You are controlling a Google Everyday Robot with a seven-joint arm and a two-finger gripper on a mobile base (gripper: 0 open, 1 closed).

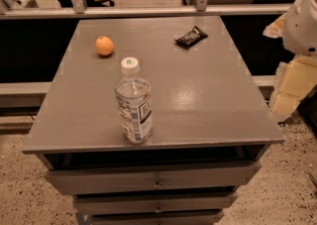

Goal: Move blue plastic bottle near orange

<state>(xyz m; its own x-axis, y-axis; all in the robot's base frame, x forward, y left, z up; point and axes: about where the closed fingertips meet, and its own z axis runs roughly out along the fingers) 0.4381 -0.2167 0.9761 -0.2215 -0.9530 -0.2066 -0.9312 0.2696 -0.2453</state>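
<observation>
Currently, the blue plastic bottle is stood upright at 6 o'clock on the grey cabinet top, near the front edge. The orange is seen at 11 o'clock, well apart. A dark wrapper is laid at 1 o'clock. The gripper is only partly in view at 2 o'clock, so whether it is open or closed cannot be told.

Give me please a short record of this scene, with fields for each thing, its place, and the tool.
bottle: upright, cap on, near the front edge
orange: back left, apart from the bottle
wrapper: flat, back right
table: gray, drawers below
tool: partly in view at the right edge, open or closed cannot be told
task state: bottle not yet near orange
</observation>
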